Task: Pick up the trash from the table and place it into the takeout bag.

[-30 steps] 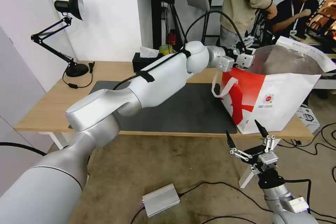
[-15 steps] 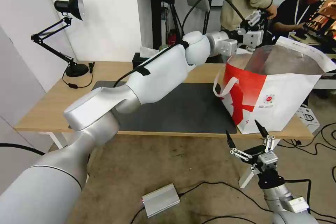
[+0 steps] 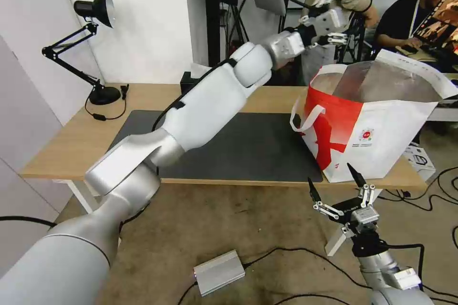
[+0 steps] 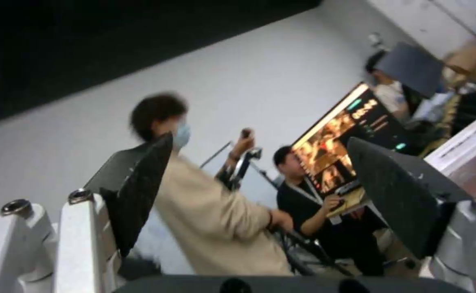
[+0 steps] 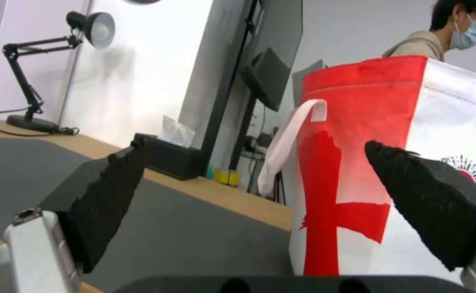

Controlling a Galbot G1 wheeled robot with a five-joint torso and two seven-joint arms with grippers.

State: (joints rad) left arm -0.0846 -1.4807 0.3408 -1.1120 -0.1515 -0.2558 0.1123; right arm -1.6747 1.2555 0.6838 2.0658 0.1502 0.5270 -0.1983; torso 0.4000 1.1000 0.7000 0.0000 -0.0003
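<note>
Long light-wood table (image 3: 143,97) on white legs, its dark grey mat (image 3: 267,147) bare of trash. Large white takeout bag (image 3: 381,138) with red panel and foil lining stands open at the table's right end. Left gripper (image 3: 329,7), a second ago low at the bag's mouth, has risen clear above and behind it; fingers spread, nothing between them. Likely a drop just made, though the bag's contents are hidden. Right gripper (image 3: 336,183) parked in front of the table edge, fingers apart.
</note>
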